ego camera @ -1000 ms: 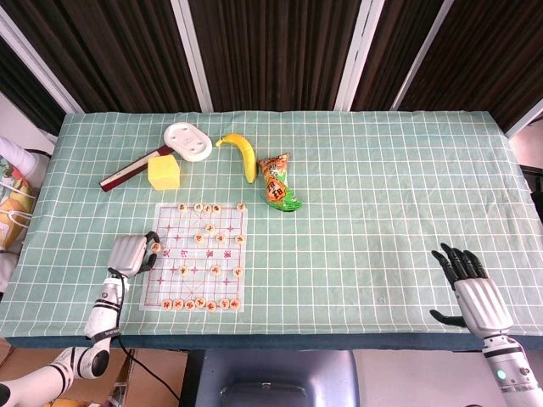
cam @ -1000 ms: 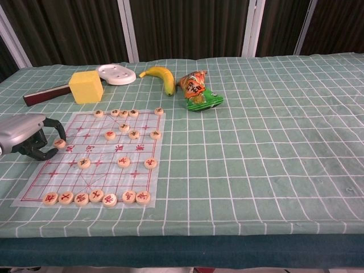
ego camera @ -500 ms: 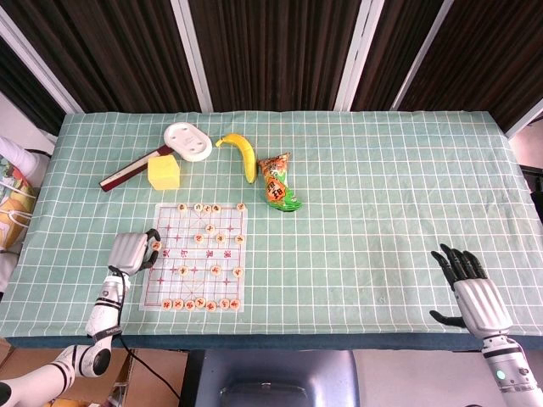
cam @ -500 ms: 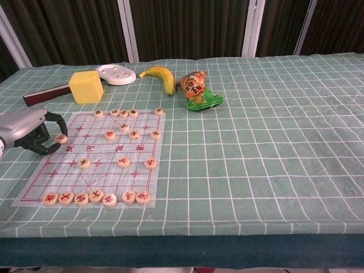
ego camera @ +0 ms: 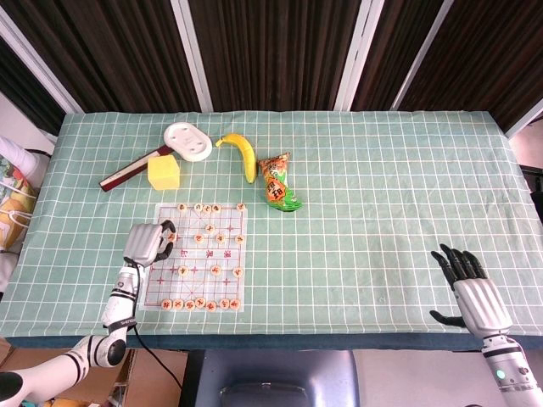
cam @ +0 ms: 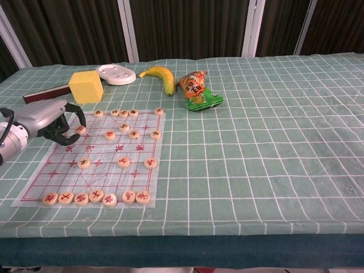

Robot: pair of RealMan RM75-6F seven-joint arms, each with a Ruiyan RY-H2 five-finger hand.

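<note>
My left hand [cam: 50, 120] pinches a xiangqi piece [cam: 80, 129] above the xiangqi board [cam: 114, 170], at its 10 o'clock corner. Yellow block [cam: 86, 86] sits at the hand's 1 o'clock, banana [cam: 162, 77] and snack bag [cam: 197, 91] further right. My right hand [ego camera: 471, 287] hovers over the table's 4 o'clock edge, fingers spread, holding nothing.

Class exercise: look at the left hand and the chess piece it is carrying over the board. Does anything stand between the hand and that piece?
Nothing visible does. The left hand already pinches the chess piece in its fingertips, above the board's left side; the other pieces lie apart from it.
</note>
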